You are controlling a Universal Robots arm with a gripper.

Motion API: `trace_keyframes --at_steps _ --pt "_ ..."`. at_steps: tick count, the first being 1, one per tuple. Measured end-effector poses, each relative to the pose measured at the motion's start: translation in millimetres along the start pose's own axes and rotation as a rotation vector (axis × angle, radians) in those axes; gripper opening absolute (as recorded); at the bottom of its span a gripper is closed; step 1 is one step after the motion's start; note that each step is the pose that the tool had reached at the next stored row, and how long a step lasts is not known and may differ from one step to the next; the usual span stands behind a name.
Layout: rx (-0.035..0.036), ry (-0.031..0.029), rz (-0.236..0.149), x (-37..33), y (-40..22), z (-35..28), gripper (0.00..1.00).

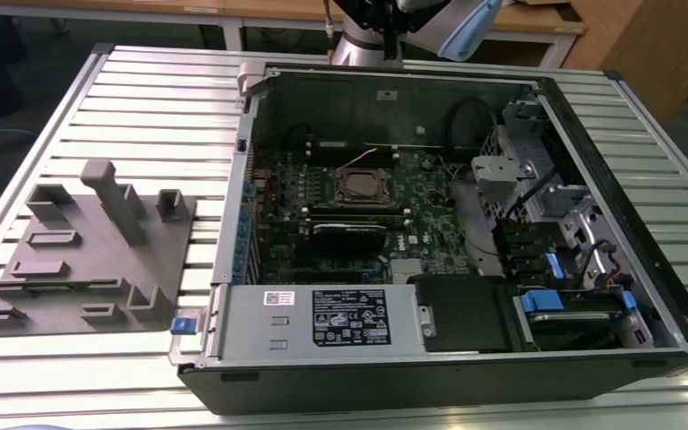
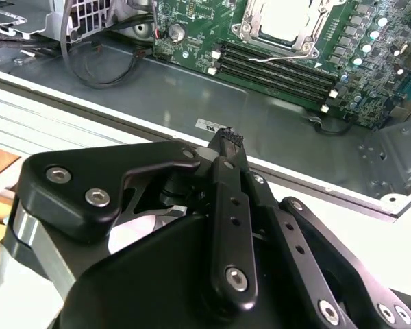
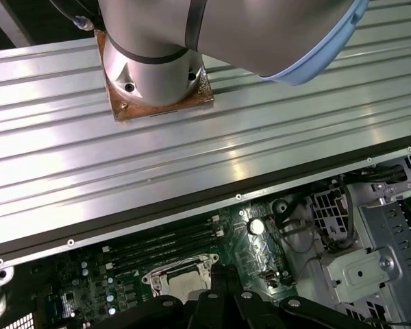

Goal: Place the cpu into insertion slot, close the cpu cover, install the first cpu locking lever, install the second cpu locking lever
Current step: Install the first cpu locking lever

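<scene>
The cpu shows its pale metal top inside the insertion slot on the green board of the open computer case. The silvery cpu cover frames it, and I cannot tell whether the cover is latched. A thin metal lever rod lies beside the socket, over the memory slots. My gripper is shut on nothing. It hangs above the case's rear wall, well apart from the socket. In the first wrist view the cpu sits just beside the dark fingertips.
A grey fixture block with upright holders stands on the slatted table at the exterior view's left. Inside the case are the power supply, drive cages, loose cables and memory slots. The arm's base is bolted behind the case.
</scene>
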State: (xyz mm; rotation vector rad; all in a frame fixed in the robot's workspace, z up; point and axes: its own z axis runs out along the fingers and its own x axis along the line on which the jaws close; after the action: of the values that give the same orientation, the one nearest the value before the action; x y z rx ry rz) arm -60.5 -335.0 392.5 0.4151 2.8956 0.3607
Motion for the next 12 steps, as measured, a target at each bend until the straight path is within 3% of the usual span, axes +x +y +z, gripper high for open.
trace_keyframes --at_steps 2,3,12 --pt "0.0 0.0 0.0 0.0 0.0 0.0 0.11" --pt "0.0 0.0 0.0 1.0 -1.8 6.3 0.11" --pt "0.0 0.0 0.0 1.5 -2.6 9.2 0.11"
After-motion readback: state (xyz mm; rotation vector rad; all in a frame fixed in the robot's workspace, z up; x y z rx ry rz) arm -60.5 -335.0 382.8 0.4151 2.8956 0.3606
